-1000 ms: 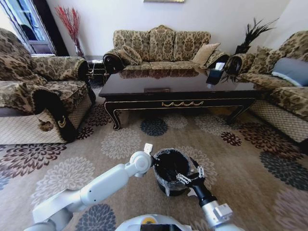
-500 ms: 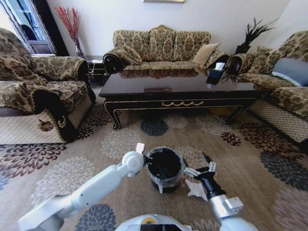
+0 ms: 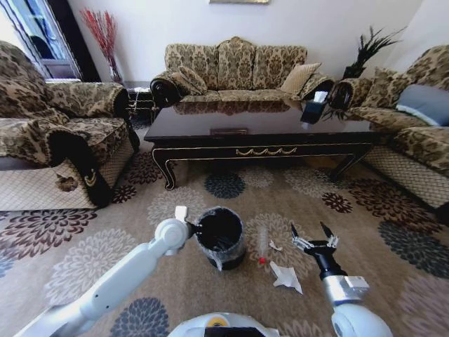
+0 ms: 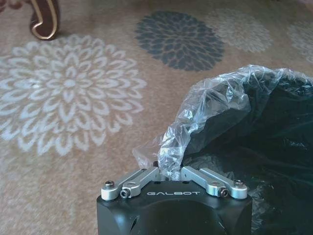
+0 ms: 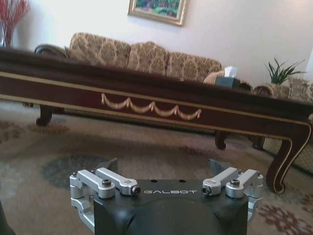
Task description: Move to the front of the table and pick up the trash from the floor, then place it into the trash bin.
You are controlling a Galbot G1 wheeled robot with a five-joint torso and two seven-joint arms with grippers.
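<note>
The black trash bin [image 3: 219, 237] with its plastic liner stands on the flowered floor [image 3: 175, 203] in front of the table [image 3: 259, 126]. My left gripper [image 3: 191, 226] is shut on the bin's rim; in the left wrist view its fingers [image 4: 168, 172] pinch the crinkled liner [image 4: 205, 112]. The trash lies to the right of the bin: a clear bottle [image 3: 263, 243] with a red cap, a crumpled white paper [image 3: 286, 276] and a smaller scrap [image 3: 275, 246]. My right gripper [image 3: 313, 236] hangs open and empty just right of the trash, facing the table [image 5: 146, 98].
Sofas surround the table on the left [image 3: 49, 140], back [image 3: 235, 67] and right [image 3: 414, 133]. A tissue box [image 3: 313, 109] sits on the table's right end. Open carpet lies on both sides of my arms.
My left arm has pulled the bin to the left over the carpet. The right gripper has swung right, away from the bin, and opened wider. The bottle and papers now show beside the bin.
</note>
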